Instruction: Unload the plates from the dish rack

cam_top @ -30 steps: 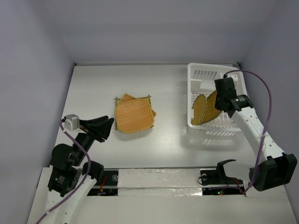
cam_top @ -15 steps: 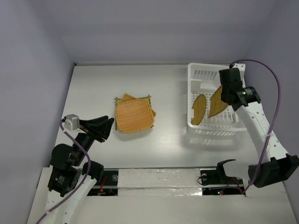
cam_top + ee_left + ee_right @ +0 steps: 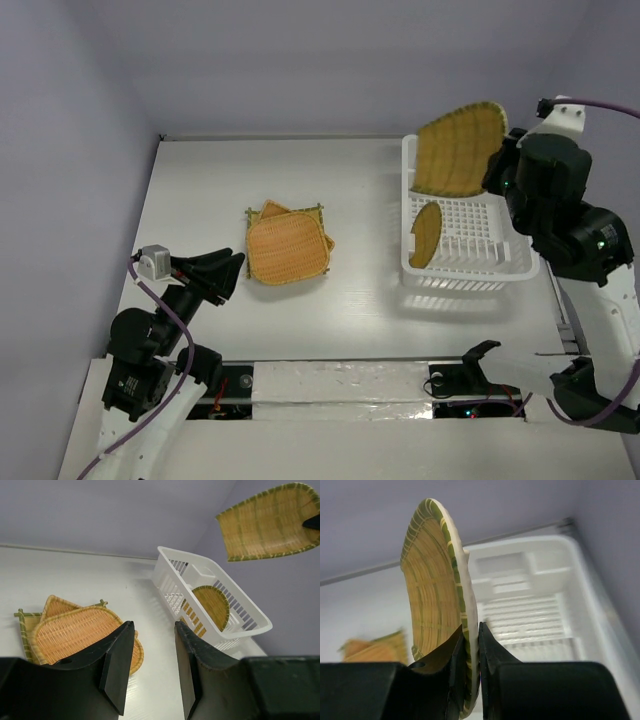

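My right gripper is shut on the rim of a woven bamboo plate with a green edge and holds it high above the white dish rack. In the right wrist view the plate stands on edge between my fingers, with the rack below. One round plate stands on edge in the rack's left side. A stack of plates lies on the table, a rounded one on top. My left gripper is open and empty, left of the stack in the top view; in its wrist view the stack is to the left, behind the left finger.
The table's back edge meets the grey wall just behind the rack. The left wrist view shows the stack, the rack with the round plate, and the lifted plate overhead.
My right gripper has lifted the green-edged plate up out of the rack, from leaning beside the round plate to high above it. The left arm has not moved.
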Action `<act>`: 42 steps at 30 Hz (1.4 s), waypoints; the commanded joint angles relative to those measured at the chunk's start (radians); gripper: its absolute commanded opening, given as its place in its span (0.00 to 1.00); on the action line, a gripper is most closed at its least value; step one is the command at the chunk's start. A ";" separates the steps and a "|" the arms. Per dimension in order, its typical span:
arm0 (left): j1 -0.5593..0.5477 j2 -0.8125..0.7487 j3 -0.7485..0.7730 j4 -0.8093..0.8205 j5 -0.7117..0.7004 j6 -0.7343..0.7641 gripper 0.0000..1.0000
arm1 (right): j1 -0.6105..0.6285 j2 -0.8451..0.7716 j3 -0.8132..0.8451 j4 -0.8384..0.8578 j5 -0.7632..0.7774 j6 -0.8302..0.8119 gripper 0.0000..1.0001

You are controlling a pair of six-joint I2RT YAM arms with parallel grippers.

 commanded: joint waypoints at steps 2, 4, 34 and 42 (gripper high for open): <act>0.000 0.019 -0.001 0.043 0.006 -0.002 0.35 | 0.119 -0.002 -0.246 0.405 -0.312 0.226 0.00; 0.000 0.027 -0.001 0.042 0.003 -0.002 0.35 | 0.164 0.041 -0.358 0.574 -0.401 0.320 0.00; 0.000 0.039 0.000 0.034 -0.012 -0.007 0.35 | 0.351 0.501 -0.811 1.393 -0.576 0.780 0.00; 0.000 0.036 0.000 0.034 -0.015 -0.007 0.35 | 0.351 0.521 -0.877 1.436 -0.570 0.812 0.00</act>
